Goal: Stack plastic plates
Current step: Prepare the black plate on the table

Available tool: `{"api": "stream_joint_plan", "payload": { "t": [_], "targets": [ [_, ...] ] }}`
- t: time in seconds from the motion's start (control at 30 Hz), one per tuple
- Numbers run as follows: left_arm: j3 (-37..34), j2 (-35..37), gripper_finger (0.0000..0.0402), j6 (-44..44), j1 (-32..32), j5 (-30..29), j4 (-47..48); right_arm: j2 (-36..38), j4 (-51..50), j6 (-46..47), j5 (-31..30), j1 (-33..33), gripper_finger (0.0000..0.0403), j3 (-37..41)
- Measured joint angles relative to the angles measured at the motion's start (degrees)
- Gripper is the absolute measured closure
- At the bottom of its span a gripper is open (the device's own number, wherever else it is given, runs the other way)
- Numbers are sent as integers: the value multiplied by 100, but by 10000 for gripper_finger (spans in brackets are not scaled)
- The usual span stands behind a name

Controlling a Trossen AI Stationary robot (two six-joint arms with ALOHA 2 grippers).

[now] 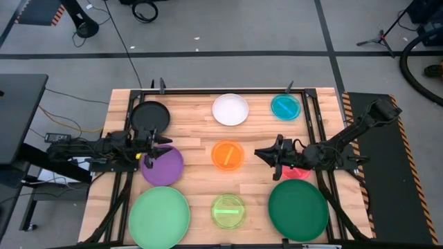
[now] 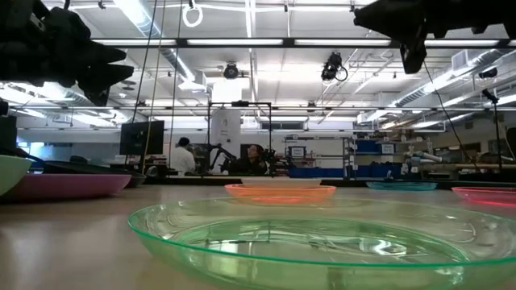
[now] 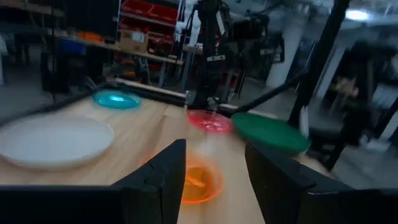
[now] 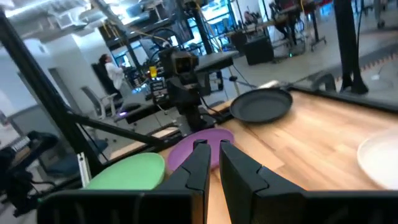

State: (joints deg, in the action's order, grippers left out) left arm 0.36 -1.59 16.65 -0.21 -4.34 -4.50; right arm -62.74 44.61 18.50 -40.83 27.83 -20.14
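1. Nine round plastic plates lie apart on the wooden surface (image 1: pixel 194 138), none stacked.
2. Seen from above, the small orange translucent plate (image 1: pixel 228 155) sits at centre; white plate (image 1: pixel 230 109) at 12 o'clock, teal plate (image 1: pixel 285 106) at 1, pink plate (image 1: pixel 296 171) at 3, dark green plate (image 1: pixel 298 210) at 5, lime plate (image 1: pixel 228 211) at 6, light green plate (image 1: pixel 159 216) at 7, purple plate (image 1: pixel 163 165) at 9, black plate (image 1: pixel 150 116) at 10.
3. Left gripper (image 1: pixel 155 146) hovers between black and purple plates, jaws parted, empty.
4. Right gripper (image 1: pixel 261 153) hovers beside the pink plate, jaws nearly closed, empty.
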Motion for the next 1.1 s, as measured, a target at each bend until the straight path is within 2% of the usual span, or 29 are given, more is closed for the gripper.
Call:
{"api": "stream_joint_plan", "payload": {
  "t": [0.17,0.3,0.6,0.67,0.73,0.97,1.1],
  "targets": [
    [1,-2,230,53,0,12,-331,0,-218,-195,-36,-30,359,-17],
    [1,-1,230,573,-2,48,-583,0,-192,-69,74,-30,359,-17],
    [1,-2,230,621,-5,201,-461,2,81,-79,150,-59,359,-17],
    [0,-2,230,615,-7,201,-505,1,83,-312,100,-134,359,-17],
    [2,-2,230,491,-51,197,-600,2,81,-555,-75,-246,359,-17],
    [141,-263,230,-111,-459,12,-1186,4,-285,-789,-1492,-398,352,-15],
    [511,-786,230,-281,-810,-335,-1217,2,-741,-240,-1355,-181,335,-15]
  ]
}}
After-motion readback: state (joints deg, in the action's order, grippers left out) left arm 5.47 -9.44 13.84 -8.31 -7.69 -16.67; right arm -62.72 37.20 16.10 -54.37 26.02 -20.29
